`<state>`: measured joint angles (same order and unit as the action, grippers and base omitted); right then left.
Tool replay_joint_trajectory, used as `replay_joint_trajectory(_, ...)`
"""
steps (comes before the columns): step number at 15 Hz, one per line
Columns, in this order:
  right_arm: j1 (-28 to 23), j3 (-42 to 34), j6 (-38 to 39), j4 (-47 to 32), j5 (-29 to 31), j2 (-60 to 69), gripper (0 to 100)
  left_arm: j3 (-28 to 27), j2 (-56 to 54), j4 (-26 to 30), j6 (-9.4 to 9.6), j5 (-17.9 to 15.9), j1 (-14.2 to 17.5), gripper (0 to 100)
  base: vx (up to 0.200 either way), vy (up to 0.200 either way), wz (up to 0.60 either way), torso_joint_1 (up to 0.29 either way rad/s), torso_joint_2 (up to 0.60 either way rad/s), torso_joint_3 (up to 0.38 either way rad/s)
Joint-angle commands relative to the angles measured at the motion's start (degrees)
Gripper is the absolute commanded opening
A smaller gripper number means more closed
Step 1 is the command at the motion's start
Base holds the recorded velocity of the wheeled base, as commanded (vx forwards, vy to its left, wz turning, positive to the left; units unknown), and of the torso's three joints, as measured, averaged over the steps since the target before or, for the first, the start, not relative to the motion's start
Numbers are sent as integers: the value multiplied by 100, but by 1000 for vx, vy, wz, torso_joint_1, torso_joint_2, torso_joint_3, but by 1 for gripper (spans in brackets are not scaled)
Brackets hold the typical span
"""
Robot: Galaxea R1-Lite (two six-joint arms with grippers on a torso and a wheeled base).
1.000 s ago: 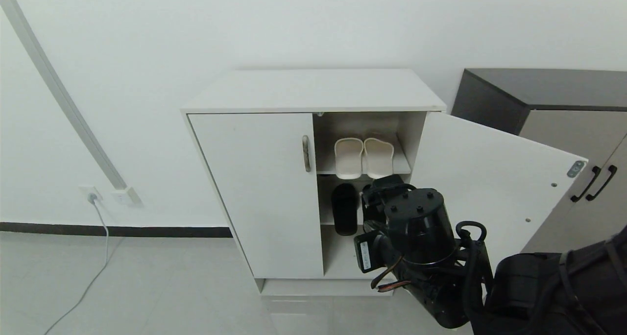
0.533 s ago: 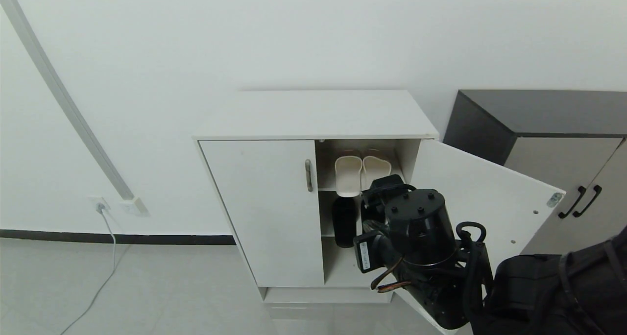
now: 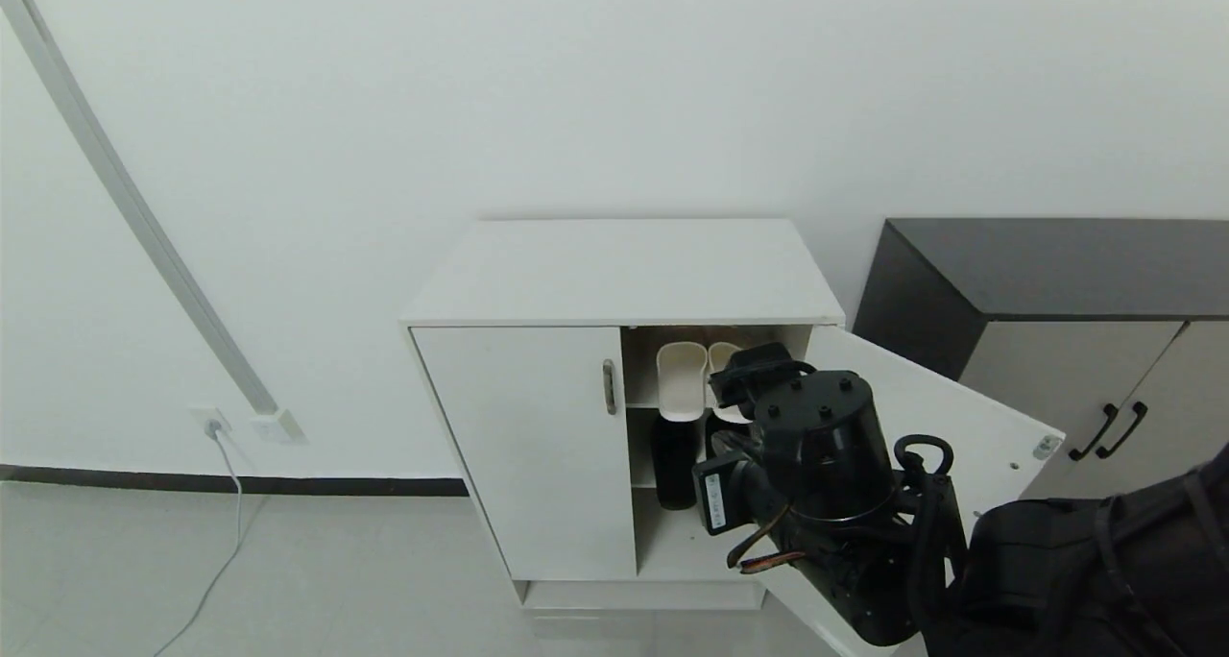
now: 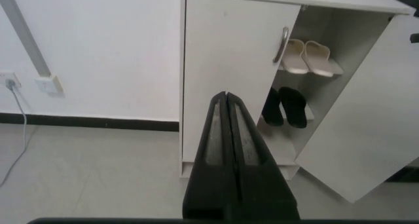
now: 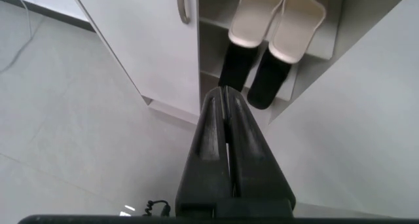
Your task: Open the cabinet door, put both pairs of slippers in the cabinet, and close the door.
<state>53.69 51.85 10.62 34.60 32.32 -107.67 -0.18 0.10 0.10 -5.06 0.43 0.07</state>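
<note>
Head view. Noted cabinet [image 3: 624, 273] against the wall, left door [image 3: 523, 450] shut, right door [image 3: 922, 436] swung wide toward the robot's right. Found white slippers [image 3: 682, 380] side by side on the upper shelf. Found black slippers [image 3: 674, 460] on the shelf just below, partly hidden behind the right arm's wrist.

Left wrist view. Logged left gripper [image 4: 226, 103] with fingers pressed together on nothing, hanging well apart from the cabinet, out in front of the shut left door. Counted both pairs inside the open compartment, white above black.

Right wrist view. Logged right gripper [image 5: 226, 99] likewise closed tight and empty, held in front of the open compartment, near the black pair but not touching. Spotted handle [image 5: 182, 4] of the shut door beside the white pair. Noted white pair reaching slightly past the shelf edge.

Judgement. Taken as loading complete, only the closing step left. Next move calls for bringing the right gripper round the free edge to the outer face of the right door, then pushing along the hinge arc until flush. Worth watching the white pair's overhang against the closing panel
</note>
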Motion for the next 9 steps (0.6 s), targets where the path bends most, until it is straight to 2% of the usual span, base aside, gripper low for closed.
replay_joint_trajectory(1, 1, 1, 2, 38, -6, 0, 0, 1, -1, -1, -4, 1, 1, 0, 0, 0, 0, 271, -608, -339)
replay_joint_trajectory(9, 1, -43, -16, 100, -6, 9, 0, 1, 8, -1, 5, 1, 1, 0, 0, 0, 0, 198, -428, -232)
